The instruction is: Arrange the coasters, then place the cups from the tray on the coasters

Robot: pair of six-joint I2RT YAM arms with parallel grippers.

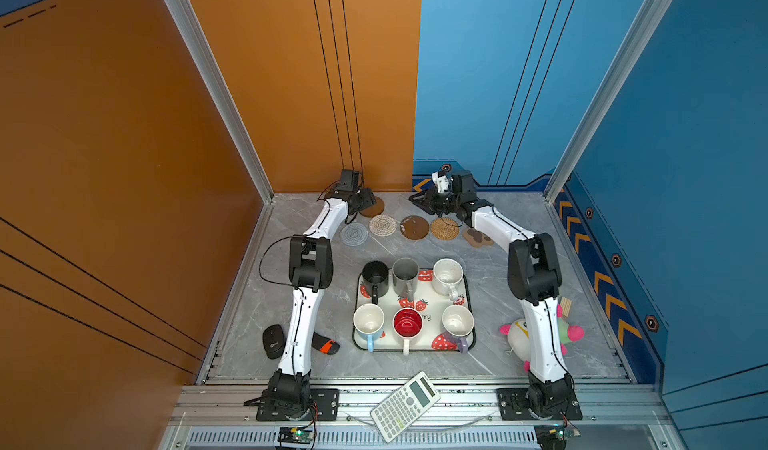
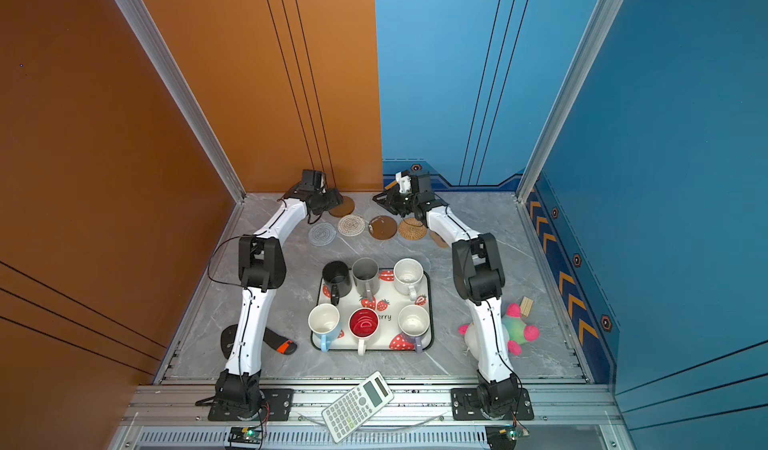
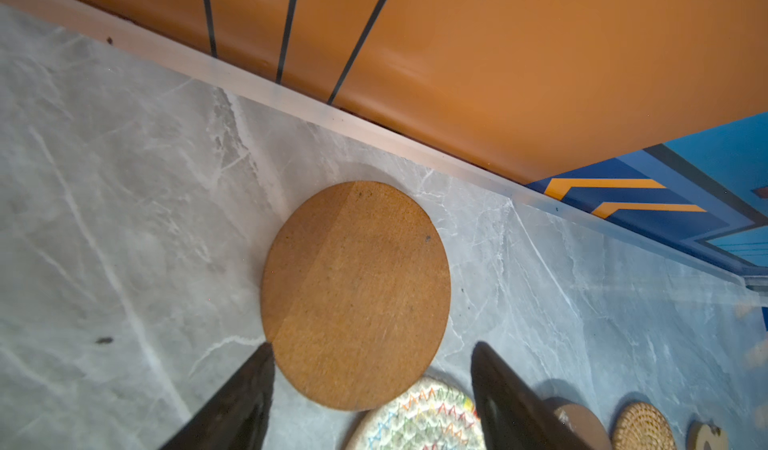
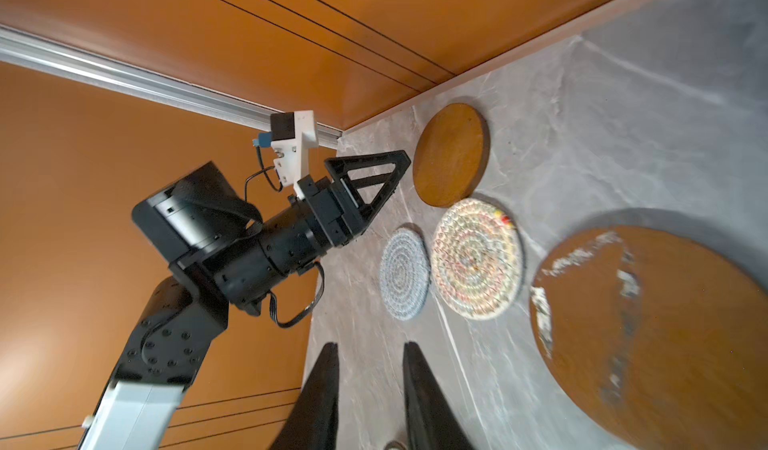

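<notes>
Six coasters lie in a row at the back: grey woven, plain brown disc, white woven, marked brown disc, tan woven, paw-shaped. My left gripper is open, its fingers either side of the plain disc's near edge. My right gripper hovers over bare table behind the marked disc, narrowly open and empty. The tray holds six cups: black, grey, speckled, light blue, red-inside, lavender.
The orange and blue back walls stand close behind both grippers. A mouse and a black-orange object lie front left. A plush toy and a wood block are at the right. A calculator rests on the front rail.
</notes>
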